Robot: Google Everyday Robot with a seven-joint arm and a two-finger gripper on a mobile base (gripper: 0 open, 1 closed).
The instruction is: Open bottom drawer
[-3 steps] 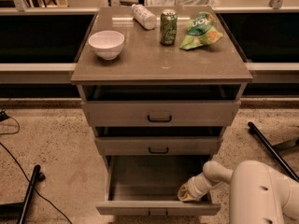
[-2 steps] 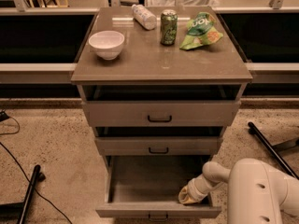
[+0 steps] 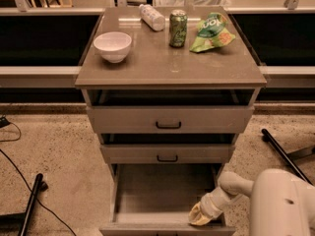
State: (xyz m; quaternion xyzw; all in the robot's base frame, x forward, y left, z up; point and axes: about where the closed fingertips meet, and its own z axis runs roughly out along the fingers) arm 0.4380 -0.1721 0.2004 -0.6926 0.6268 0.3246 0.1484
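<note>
— Since a second ago your claw (image 3: 199, 215) has moved to the front right edge of the bottom drawer (image 3: 162, 193), which stands pulled out.
— Gripping?
— Cannot tell. Up on the counter (image 3: 167, 68), lettering on the green bag (image 3: 211, 31) is unreadable.

Likely a robot lab: floor cables (image 3: 19, 173), claw (image 3: 199, 215) at the pulled-out bottom drawer (image 3: 162, 191)

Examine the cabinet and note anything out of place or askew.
Only the plastic bottle, lying on its side at the back of the cabinet top. The bottom drawer is pulled out, with the end effector at its front right corner.
</note>
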